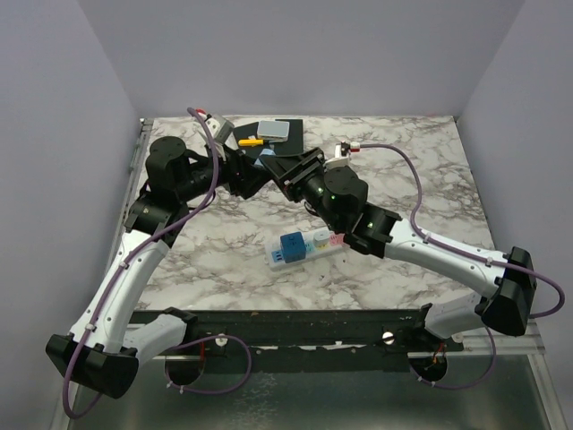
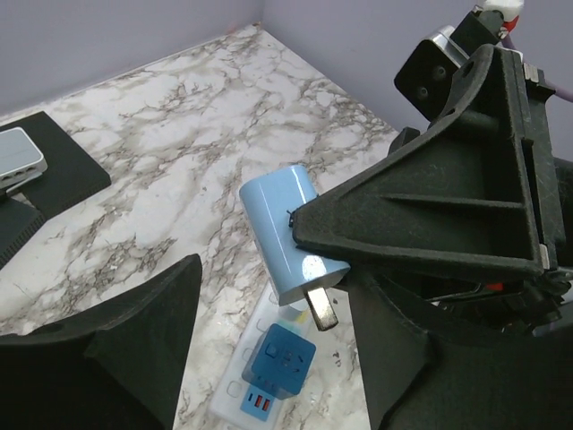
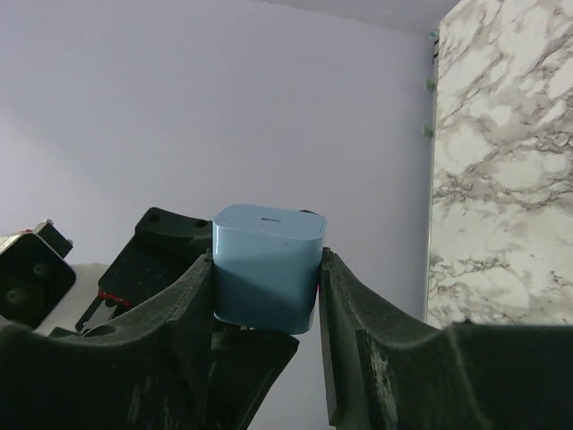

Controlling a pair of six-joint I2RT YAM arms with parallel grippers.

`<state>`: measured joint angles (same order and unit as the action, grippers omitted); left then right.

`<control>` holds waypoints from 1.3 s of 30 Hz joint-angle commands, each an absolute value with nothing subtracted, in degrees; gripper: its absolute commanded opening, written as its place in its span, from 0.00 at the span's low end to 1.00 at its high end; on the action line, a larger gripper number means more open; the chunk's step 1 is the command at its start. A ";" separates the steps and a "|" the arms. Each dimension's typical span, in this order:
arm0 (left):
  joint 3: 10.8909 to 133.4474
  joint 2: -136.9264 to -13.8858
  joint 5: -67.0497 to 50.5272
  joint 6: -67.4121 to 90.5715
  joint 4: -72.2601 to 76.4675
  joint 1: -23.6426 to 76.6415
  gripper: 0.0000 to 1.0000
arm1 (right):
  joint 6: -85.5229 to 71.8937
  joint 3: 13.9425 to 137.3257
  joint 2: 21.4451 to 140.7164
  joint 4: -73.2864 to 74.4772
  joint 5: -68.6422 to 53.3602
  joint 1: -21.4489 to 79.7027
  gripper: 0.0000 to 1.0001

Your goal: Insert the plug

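My right gripper [image 3: 267, 269] is shut on a light blue plug [image 3: 269, 264], one finger on each side of its body. In the left wrist view the plug [image 2: 282, 233] hangs in the air with a metal prong [image 2: 322, 309] pointing down. Below it lies a white power strip [image 2: 235, 394] with a blue adapter [image 2: 279, 358] plugged in. My left gripper [image 2: 277, 300] is open, its fingers [image 2: 134, 340] wide apart below and beside the plug, not touching it. In the top view both grippers meet at the back centre, right [image 1: 288, 170] and left [image 1: 246, 172]; the strip [image 1: 315, 242] lies mid-table.
A black pad [image 1: 285, 134] at the back holds a grey device [image 1: 274, 130] and a yellow item [image 1: 252, 141]; the pad [image 2: 54, 170] also shows in the left wrist view. Purple walls enclose the marble table [image 1: 430, 197] on three sides.
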<state>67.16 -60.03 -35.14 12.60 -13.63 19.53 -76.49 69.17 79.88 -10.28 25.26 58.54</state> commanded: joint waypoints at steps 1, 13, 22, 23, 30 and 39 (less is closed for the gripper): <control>67.22 -60.20 -33.00 13.93 -11.66 19.69 0.64 | -77.91 69.80 81.21 -14.18 21.54 58.83 0.24; 67.53 -60.04 -32.43 12.16 -11.04 19.70 0.15 | -77.71 68.21 81.46 -16.60 17.70 58.88 0.33; 67.86 -57.75 -35.31 6.26 -14.81 19.61 0.00 | -66.16 63.77 74.14 -15.34 3.12 51.56 0.82; 68.04 -57.39 -36.69 5.53 -15.40 19.60 0.00 | -63.11 63.28 73.03 -16.32 -3.47 48.93 0.83; 68.26 -55.61 -53.07 5.54 -15.67 19.60 0.00 | -36.78 72.25 71.66 -2.63 -37.92 38.83 0.85; 68.02 -56.54 -64.77 10.15 -15.72 19.69 0.00 | -27.17 76.00 72.05 -2.44 -51.26 38.93 0.84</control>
<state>67.16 -56.58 -57.65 8.16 -15.99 19.73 -33.41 74.72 72.42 -3.92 -41.69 38.74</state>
